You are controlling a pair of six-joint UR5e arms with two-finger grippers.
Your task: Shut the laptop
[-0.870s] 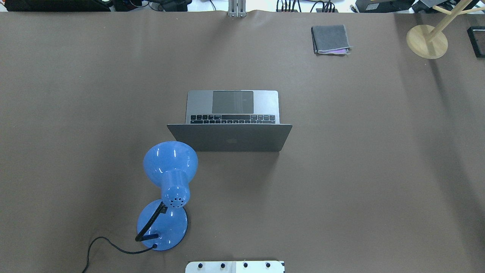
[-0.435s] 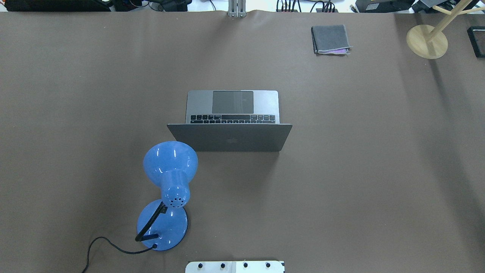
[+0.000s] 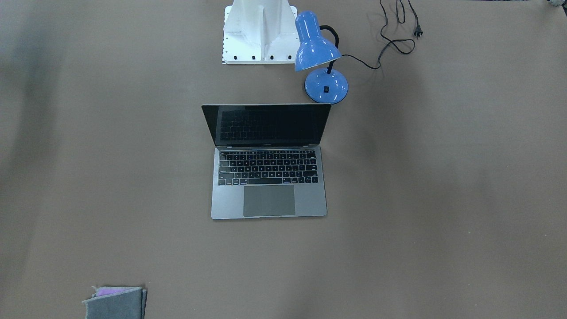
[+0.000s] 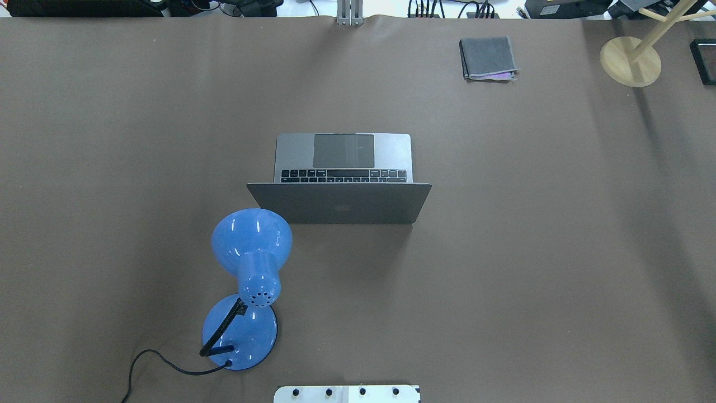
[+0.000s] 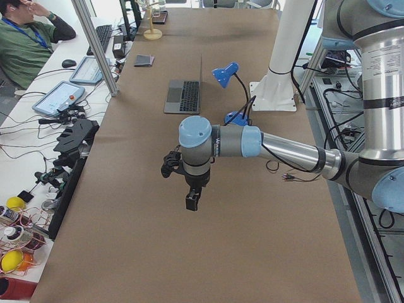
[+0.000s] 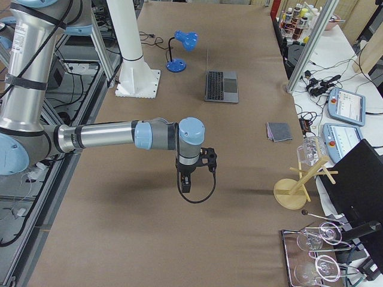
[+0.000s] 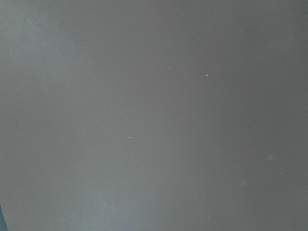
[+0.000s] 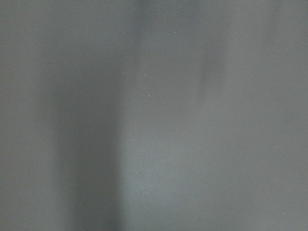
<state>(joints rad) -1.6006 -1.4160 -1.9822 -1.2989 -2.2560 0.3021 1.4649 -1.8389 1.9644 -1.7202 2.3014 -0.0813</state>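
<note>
The space-grey laptop [image 4: 338, 202] stands open in the middle of the table, its lid upright with the back toward the robot. Its black screen and keyboard [image 3: 268, 167] face away from the robot. It also shows in the side views [image 5: 183, 96] [image 6: 221, 85]. My left gripper [image 5: 192, 202] hangs over bare table far off to the robot's left of the laptop. My right gripper [image 6: 186, 185] hangs over bare table far off to its right. I cannot tell whether either is open or shut. Both wrist views show only the brown table cover.
A blue desk lamp [image 4: 251, 240] stands close to the lid's left corner, its cord [image 3: 394, 31] trailing off. A folded grey cloth [image 4: 488, 57] and a wooden stand [image 4: 630, 60] lie at the far right. The white robot base [image 3: 259, 33] is behind the laptop.
</note>
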